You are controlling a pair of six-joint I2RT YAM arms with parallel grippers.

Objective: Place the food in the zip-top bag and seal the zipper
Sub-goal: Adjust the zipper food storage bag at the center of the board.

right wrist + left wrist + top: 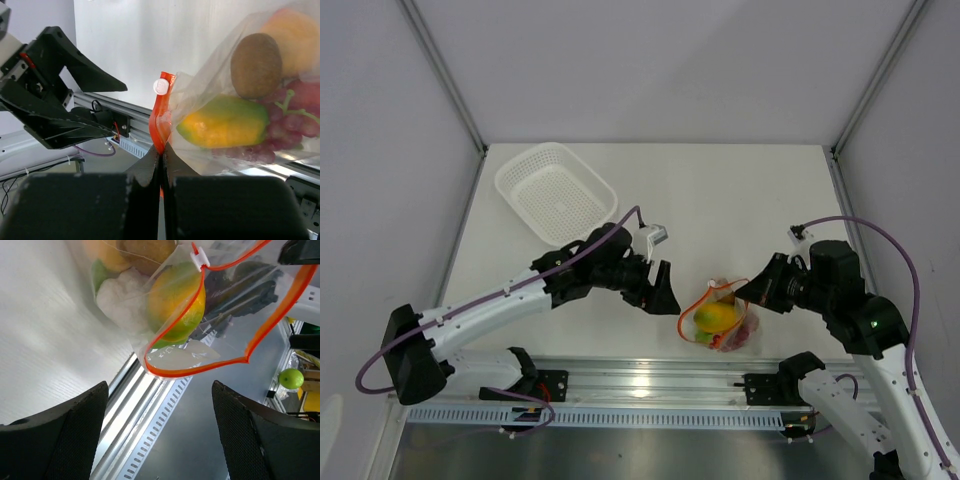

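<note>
The clear zip-top bag (722, 318) hangs at the table's front edge, held up by my right gripper (748, 292). In the right wrist view the jaws (162, 150) are shut on the red-orange zipper (161, 117), just below its white slider (161, 86). Inside the bag are the mango (225, 122), brown piece (256, 65), grapes (295, 120) and peach piece (295, 35). My left gripper (660, 290) is open and empty just left of the bag. In its wrist view (160, 435) the zipper (200, 367) gapes as a loop, and the mango (177, 300) and white piece (122, 300) show.
The white mesh basket (556, 192) lies at the table's back left. The aluminium rail (650, 380) runs along the near edge, right under the bag. A green ball (291, 378) lies off the table in the background.
</note>
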